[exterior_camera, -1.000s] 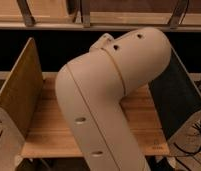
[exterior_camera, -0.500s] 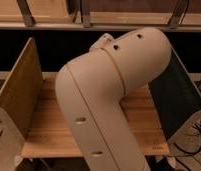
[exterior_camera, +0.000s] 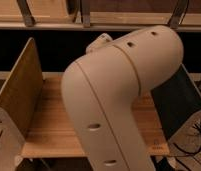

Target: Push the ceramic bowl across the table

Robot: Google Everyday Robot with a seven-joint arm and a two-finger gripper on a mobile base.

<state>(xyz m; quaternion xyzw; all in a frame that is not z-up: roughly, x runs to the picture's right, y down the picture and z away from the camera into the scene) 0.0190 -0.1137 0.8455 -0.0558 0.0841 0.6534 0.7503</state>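
The arm has moved since the pictures of a moment ago. The big cream-coloured arm (exterior_camera: 119,100) has shifted somewhat to the right and fills the middle of the view. It rises from the bottom edge, bends at a rounded corner on the left, and then goes up toward the upper right. A small rounded part (exterior_camera: 99,42) of the same colour looks out just behind its upper edge.

The gripper is not to be seen; it is somewhere behind or beyond this arm. It is now shut, but I cannot tell whether it holds anything. The ceramic bowl is also out of sight, and I cannot say where on the table it lies.

Of the table (exterior_camera: 49,125) only the pale wooden planks left of the arm and a narrow part on the right show. A tan board (exterior_camera: 21,90) stands upright along its left side, and a dark board (exterior_camera: 181,105) stands on its right side. Some dark cables (exterior_camera: 196,135) lie beyond the dark board, at the right edge. A shelf rail (exterior_camera: 54,24) runs across the top, above a dark background.
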